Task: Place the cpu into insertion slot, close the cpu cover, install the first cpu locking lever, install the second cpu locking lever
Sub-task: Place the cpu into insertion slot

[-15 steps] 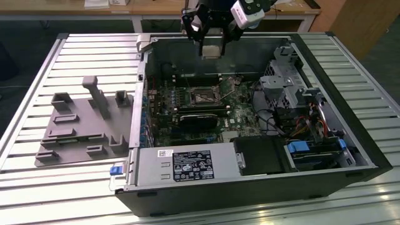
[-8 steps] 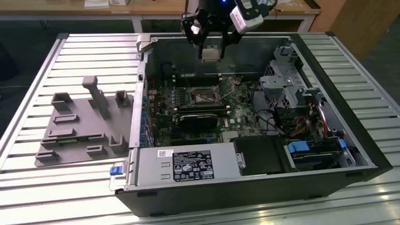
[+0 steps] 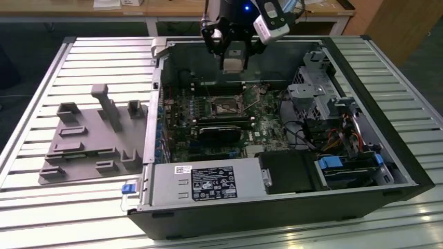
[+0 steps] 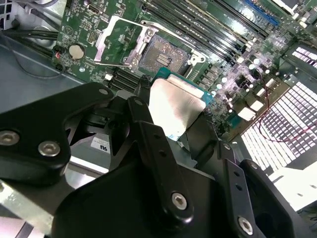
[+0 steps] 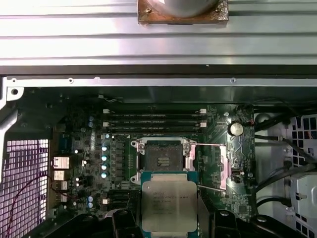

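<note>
One black two-finger gripper (image 4: 174,126) (image 5: 169,220) sits nearest us, clamped on one cpu (image 4: 176,104) (image 5: 169,203), a flat square chip with a dull silver-grey metal top and a green edge. Two black fingers (image 4: 143,124) press its opposite sides. We can't see their tips, and the first wrist view cuts off the chip's near edge.

The cpu hangs over the green board just short of one insertion slot (image 4: 163,53) (image 5: 162,161) (image 3: 225,106), a small square black socket with a thin metal rim. It is not seated, and the dark centre is exposed.

In the second wrist view one cpu cover (image 4: 101,47), a thin grey metal frame with a square window, lies swung open beside the slot.

Past the slot run long parallel black memory slots (image 5: 153,119) (image 4: 208,25). We make out about four, though they are hard to separate. One round silver coin cell (image 5: 236,129) (image 4: 75,50) sits on the board.

In the exterior view the gripper (image 3: 233,62) hangs inside one open black computer case (image 3: 207,223), over the far side of the board. The case lies on one ribbed metal table (image 3: 69,218). One grey moulded fixture plate (image 3: 90,140) lies on the exterior view's left.
</note>
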